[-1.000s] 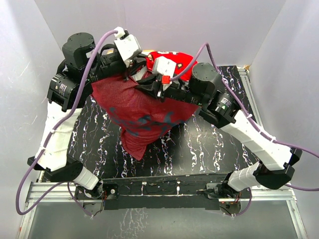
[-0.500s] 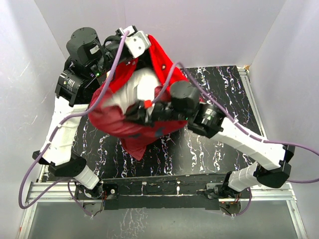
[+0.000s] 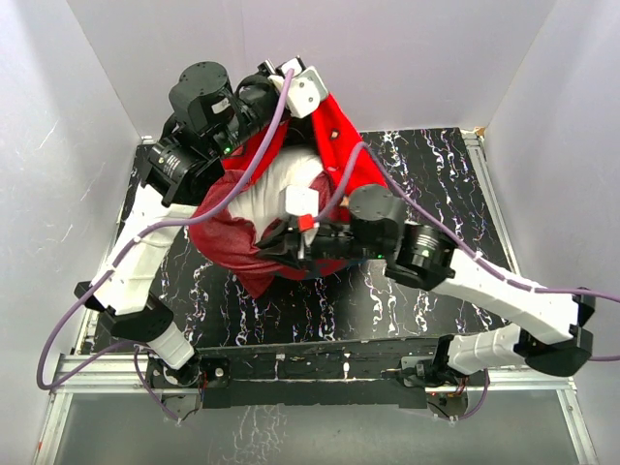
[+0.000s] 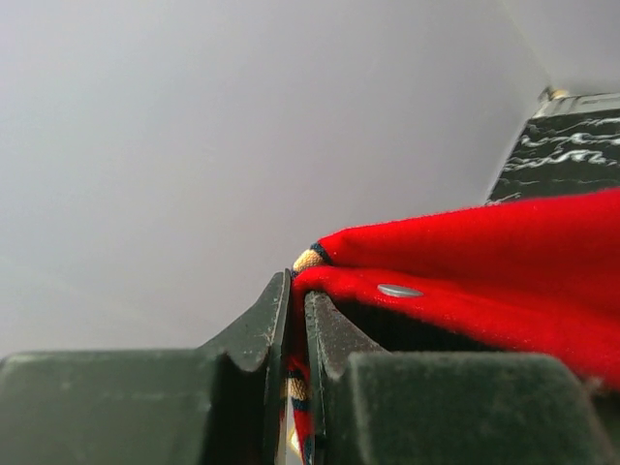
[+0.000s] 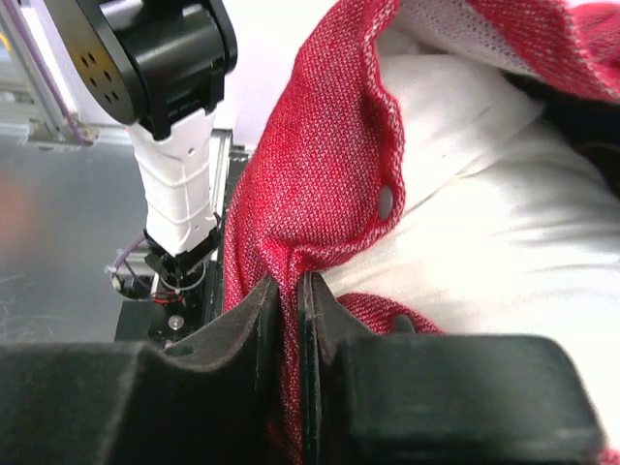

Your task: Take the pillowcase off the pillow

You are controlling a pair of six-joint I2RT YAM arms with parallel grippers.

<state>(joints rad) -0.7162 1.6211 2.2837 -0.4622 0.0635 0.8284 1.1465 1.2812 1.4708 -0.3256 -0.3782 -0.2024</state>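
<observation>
1. Two grippers, both clamped on the pillowcase (image 3: 225,244). The left gripper (image 4: 298,283) pinches the bright red hem up high, jaws nearly touching.
2. The right gripper (image 5: 289,289) is closed on the opposite edge of the opening, lower down, which looks meant to stretch the mouth wide.
3. The pillow (image 3: 276,189) bulges out of that opening, over the table (image 3: 436,165). I'd guess it's roughly halfway out.

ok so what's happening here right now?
The robot is stripping the red pillowcase off the white pillow. The left gripper is shut on the case's rim, high at the back; the right gripper is shut on the rim lower down, near the middle. The opening is spread and part of the pillow shows; the rest is inside.
</observation>
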